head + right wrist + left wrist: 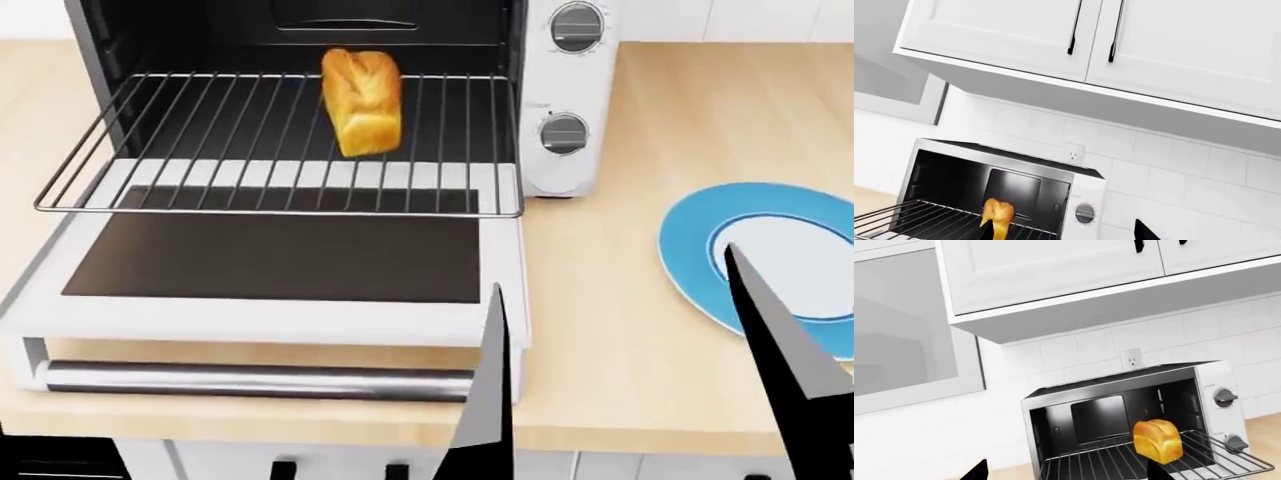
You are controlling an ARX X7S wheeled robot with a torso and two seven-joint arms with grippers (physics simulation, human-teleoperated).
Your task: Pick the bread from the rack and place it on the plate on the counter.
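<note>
The bread [360, 100], a small golden-brown loaf, lies front to back near the back middle of the rack [214, 150], which is pulled out of the open toaster oven. It also shows in the left wrist view [1157, 441] and the right wrist view [997, 212]. The blue-rimmed plate [694, 250] lies on the counter [627, 120] right of the oven. My right gripper [614, 270] is open and empty, low in front of the counter between the oven door and the plate. My left gripper [1067, 475] is open and empty, in front of the oven's left side and out of the head view.
The oven door [267, 255] lies folded down flat over the counter's front, with its steel handle [254, 380] at the edge. Two knobs [563, 132] are on the oven's right panel. White upper cabinets [1087, 40] hang above. A wall outlet [1130, 359] sits behind the oven.
</note>
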